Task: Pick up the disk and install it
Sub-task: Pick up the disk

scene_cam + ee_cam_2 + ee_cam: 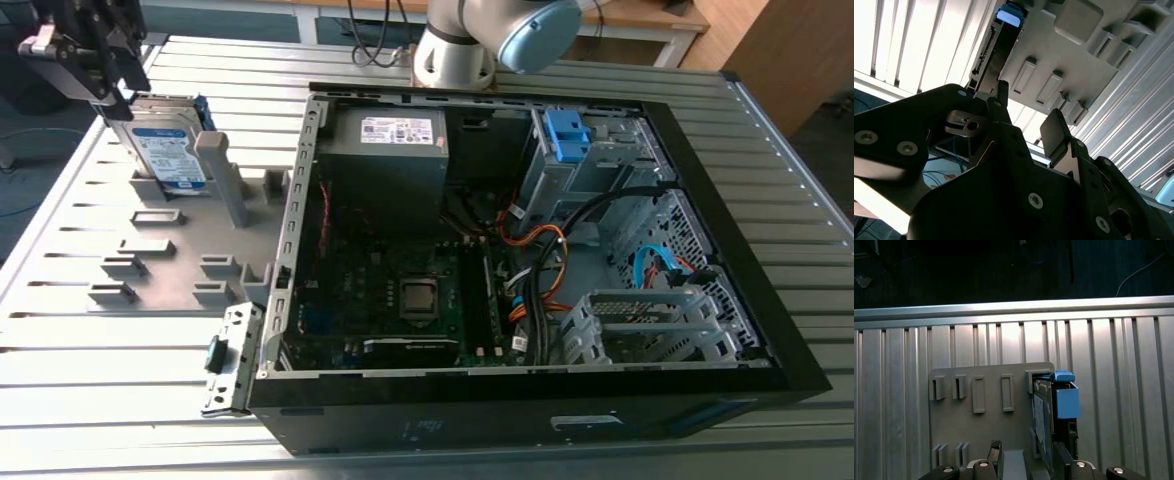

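Gripper (91,62): the fingers are spread apart with nothing between them, in both wrist views. It hangs just above the disk and seems not to touch it, though the angle leaves that unsure.
Disk (167,150): it stands on edge in a slot of the grey holder (147,255), directly below the gripper, with its label face turned outward. In the first wrist view it is edge-on and lines up with one of the fingers (1063,462), not with the middle of the gap.
Blue bracket (1066,400): plastic, and it frames the disk's metal body.
Handling: probably stiff and fairly heavy for its size. The smooth faces could slip, and a knock or drop would likely hurt it. The bracket looks more bendable than the body.
Where to hold: my judgement is across the two flat faces near the upper edge, pressing on metal and not on the bracket.
Computer case (534,260): it lies open on the ribbed table (787,200), well apart from the gripper and beyond the holder. The power supply (387,150) is on the side nearer the gripper, and a blue latch (567,135) is farther off.
Hidden: the disk's lower edge sits inside the slot, partly behind a grey post (220,175). The frame edge cuts off the gripper's upper body. Cables clutter the case, so I cannot pick out the bay meant for the disk.
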Available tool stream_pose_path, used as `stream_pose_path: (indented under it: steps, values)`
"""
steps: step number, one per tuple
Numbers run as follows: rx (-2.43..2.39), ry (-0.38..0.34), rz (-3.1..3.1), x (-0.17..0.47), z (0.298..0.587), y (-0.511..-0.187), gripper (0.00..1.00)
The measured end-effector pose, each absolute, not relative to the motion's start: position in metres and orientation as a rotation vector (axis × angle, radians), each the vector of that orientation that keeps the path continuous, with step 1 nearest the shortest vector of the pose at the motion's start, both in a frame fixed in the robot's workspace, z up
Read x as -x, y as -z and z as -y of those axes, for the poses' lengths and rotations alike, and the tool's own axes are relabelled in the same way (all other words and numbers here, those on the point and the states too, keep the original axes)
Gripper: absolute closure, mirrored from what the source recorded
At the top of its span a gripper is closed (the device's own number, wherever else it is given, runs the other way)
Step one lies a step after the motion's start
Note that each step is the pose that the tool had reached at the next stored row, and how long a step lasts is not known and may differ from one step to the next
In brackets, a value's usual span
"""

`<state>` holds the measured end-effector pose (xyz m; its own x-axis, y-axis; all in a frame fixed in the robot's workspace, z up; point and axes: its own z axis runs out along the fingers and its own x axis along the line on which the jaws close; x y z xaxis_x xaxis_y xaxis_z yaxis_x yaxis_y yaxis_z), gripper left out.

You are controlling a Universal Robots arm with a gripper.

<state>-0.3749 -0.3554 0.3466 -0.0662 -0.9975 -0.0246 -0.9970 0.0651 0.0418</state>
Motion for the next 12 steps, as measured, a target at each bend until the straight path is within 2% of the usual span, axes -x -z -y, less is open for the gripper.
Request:
stream_pose_path:
  steps: [6, 12]
  values:
    - [-2.139, 0.074, 2.285, 0.375, 0.350, -0.344, 0.47]
    - [-2.140, 0.074, 2.284, 0.375, 0.331, -0.343, 0.47]
